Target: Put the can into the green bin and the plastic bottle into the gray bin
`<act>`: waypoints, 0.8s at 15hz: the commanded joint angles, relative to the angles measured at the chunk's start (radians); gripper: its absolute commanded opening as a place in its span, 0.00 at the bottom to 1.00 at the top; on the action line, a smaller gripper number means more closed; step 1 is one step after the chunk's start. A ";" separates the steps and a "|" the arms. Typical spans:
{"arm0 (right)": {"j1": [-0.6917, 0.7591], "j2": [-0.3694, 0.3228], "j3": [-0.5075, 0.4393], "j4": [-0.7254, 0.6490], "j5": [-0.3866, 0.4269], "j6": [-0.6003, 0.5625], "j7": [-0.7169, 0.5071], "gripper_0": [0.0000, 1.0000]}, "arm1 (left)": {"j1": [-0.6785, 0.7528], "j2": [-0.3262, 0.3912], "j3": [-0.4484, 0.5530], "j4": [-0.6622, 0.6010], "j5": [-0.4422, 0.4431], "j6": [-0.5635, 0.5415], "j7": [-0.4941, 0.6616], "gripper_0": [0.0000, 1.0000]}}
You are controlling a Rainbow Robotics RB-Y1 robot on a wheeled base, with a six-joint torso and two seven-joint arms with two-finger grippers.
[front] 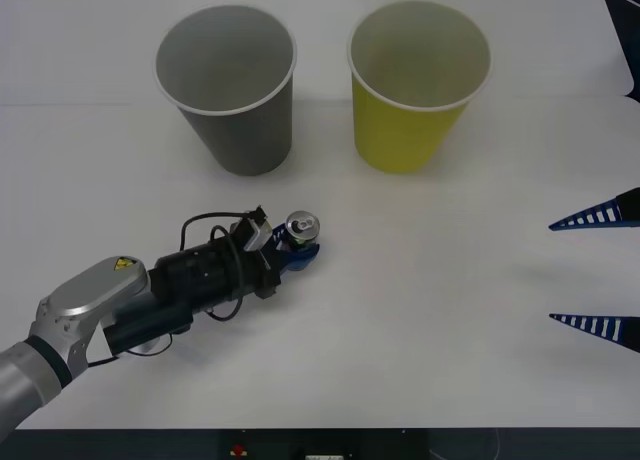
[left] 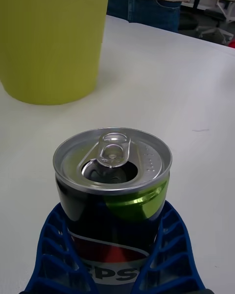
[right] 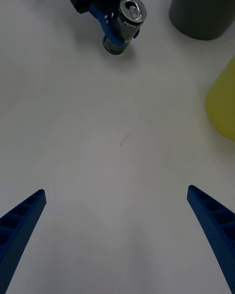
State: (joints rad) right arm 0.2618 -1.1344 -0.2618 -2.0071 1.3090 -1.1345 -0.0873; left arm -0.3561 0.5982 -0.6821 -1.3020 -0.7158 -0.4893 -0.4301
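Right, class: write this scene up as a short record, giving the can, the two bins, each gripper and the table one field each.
can: the can stands upright on the table, its top opened, between the blue fingers of the left gripper
green bin: the green bin stands upright, on the robot's right of the gray bin
gray bin: the gray bin stands upright, beyond the can
left gripper: the left gripper is closed around the can
right gripper: the right gripper is open, waiting at the table's right side
table: the white table
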 commanded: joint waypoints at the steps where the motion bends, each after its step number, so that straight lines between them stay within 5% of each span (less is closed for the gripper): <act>1: 0.000 0.000 0.000 0.000 0.000 0.000 0.000 1.00 | 0.019 0.051 0.001 -0.048 0.002 -0.032 0.019 0.00; 5: 0.000 0.000 0.000 0.000 0.000 0.000 0.000 1.00 | 0.118 0.163 0.018 -0.258 -0.047 0.020 0.151 0.00; 12: 0.000 0.000 0.000 0.000 0.000 0.000 0.000 1.00 | 0.221 0.282 0.145 -0.577 -0.453 0.041 0.717 0.00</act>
State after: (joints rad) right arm 0.2618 -1.1344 -0.2618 -2.0071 1.3090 -1.1345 -0.0873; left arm -0.1353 0.8764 -0.5436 -1.8564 -1.1347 -0.4543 0.2351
